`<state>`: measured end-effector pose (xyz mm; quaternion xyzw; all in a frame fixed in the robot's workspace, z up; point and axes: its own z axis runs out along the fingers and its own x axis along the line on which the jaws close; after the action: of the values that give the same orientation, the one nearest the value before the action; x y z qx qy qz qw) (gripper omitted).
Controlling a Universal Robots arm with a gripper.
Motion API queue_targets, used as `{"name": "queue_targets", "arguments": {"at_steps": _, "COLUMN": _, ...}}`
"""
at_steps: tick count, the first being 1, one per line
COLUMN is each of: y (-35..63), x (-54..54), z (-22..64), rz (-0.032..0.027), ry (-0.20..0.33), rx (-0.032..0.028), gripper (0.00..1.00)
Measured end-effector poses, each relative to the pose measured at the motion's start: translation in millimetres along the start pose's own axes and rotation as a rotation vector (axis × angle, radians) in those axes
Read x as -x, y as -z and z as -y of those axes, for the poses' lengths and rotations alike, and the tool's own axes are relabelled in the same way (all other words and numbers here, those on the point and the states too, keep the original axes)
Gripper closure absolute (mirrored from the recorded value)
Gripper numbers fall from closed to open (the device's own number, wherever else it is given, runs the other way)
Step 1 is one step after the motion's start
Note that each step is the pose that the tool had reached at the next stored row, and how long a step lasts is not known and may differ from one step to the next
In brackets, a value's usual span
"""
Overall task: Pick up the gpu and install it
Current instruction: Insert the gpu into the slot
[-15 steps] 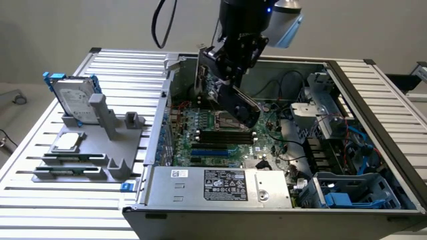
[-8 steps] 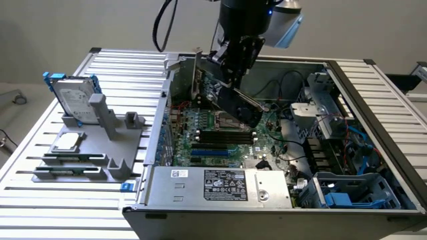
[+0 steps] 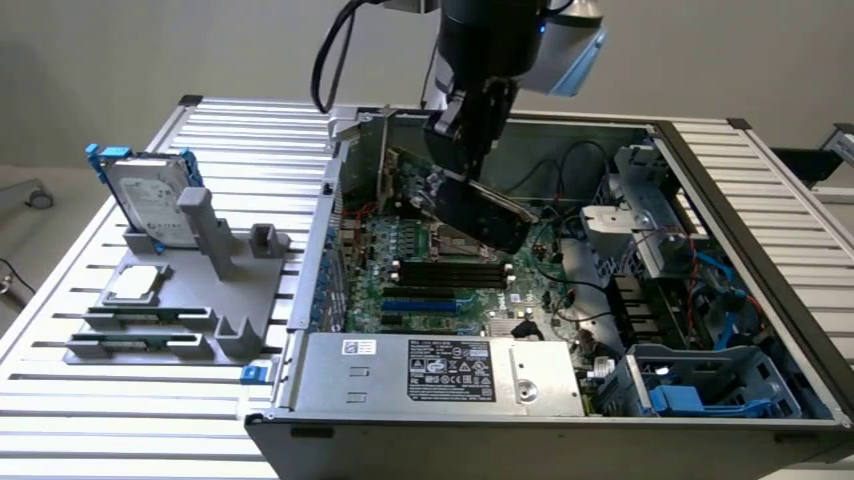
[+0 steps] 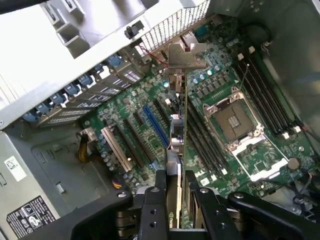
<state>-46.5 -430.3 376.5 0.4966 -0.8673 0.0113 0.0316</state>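
While gripped, gpu hangs (over mobo).

Power-supply label print illegible

Hard drive, processor, grey stand

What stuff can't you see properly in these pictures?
- gpu: the wrist view sees it edge-on in the gripper, so its faces are hidden.
- Which slot of the motherboard lies under it: the card itself covers that, wrist view.
- Label on the silver box, exterior view: print too small to read.
- Arm: cut off by the exterior view's top edge.
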Motion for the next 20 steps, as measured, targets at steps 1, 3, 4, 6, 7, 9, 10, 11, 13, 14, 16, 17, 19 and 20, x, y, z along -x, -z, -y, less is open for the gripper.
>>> {"name": "queue_targets", "arguments": {"at_steps": 1, "y": -0.5, "x": 0.0, "z": 0.0, "rz": -0.0002, "ry": 0.018, "rx": -0.0012, "gripper": 0.74}}
{"name": "queue_targets", "arguments": {"at_steps": 3, "y": -1.7, "x": 0.1, "z": 0.0, "rz": -0.0006, "ry": 0.054, "rx": -0.0036, "gripper": 0.74}}
{"name": "queue_targets", "arguments": {"at_steps": 4, "y": -2.3, "x": 0.2, "z": 0.0, "rz": -0.0008, "ry": 0.072, "rx": -0.0047, "gripper": 0.74}}
{"name": "queue_targets", "arguments": {"at_steps": 6, "y": -3.4, "x": 0.2, "z": 0.0, "rz": -0.0011, "ry": 0.108, "rx": -0.007, "gripper": 0.74}}
{"name": "queue_targets", "arguments": {"at_steps": 7, "y": -4.0, "x": 0.3, "z": 0.1, "rz": -0.0009, "ry": 0.126, "rx": -0.0081, "gripper": 0.74}}
{"name": "queue_targets", "arguments": {"at_steps": 9, "y": -5.2, "x": 0.3, "z": 0.1, "rz": 0.0001, "ry": 0.164, "rx": -0.0098, "gripper": 0.74}}
{"name": "queue_targets", "arguments": {"at_steps": 10, "y": -5.9, "x": 0.4, "z": 0.1, "rz": 0.0012, "ry": 0.182, "rx": -0.0104, "gripper": 0.74}}
{"name": "queue_targets", "arguments": {"at_steps": 11, "y": -6.5, "x": 0.4, "z": 0.1, "rz": 0.0024, "ry": 0.2, "rx": -0.0109, "gripper": 0.74}}
{"name": "queue_targets", "arguments": {"at_steps": 13, "y": -7.8, "x": 0.5, "z": 0.1, "rz": 0.0055, "ry": 0.236, "rx": -0.0116, "gripper": 0.74}}
{"name": "queue_targets", "arguments": {"at_steps": 14, "y": -8.5, "x": 0.5, "z": 0.1, "rz": 0.0077, "ry": 0.254, "rx": -0.0117, "gripper": 0.74}}
{"name": "queue_targets", "arguments": {"at_steps": 16, "y": -9.8, "x": 0.6, "z": 0.1, "rz": 0.0139, "ry": 0.291, "rx": -0.0113, "gripper": 0.74}}
{"name": "queue_targets", "arguments": {"at_steps": 17, "y": -10.6, "x": 0.6, "z": 0.0, "rz": 0.0176, "ry": 0.308, "rx": -0.0109, "gripper": 0.74}}
{"name": "queue_targets", "arguments": {"at_steps": 19, "y": -12.0, "x": 0.8, "z": 0.0, "rz": 0.0255, "ry": 0.344, "rx": -0.0099, "gripper": 0.74}}
{"name": "queue_targets", "arguments": {"at_steps": 20, "y": -12.7, "x": 0.8, "z": 0.1, "rz": 0.0296, "ry": 0.363, "rx": -0.0094, "gripper": 0.74}}
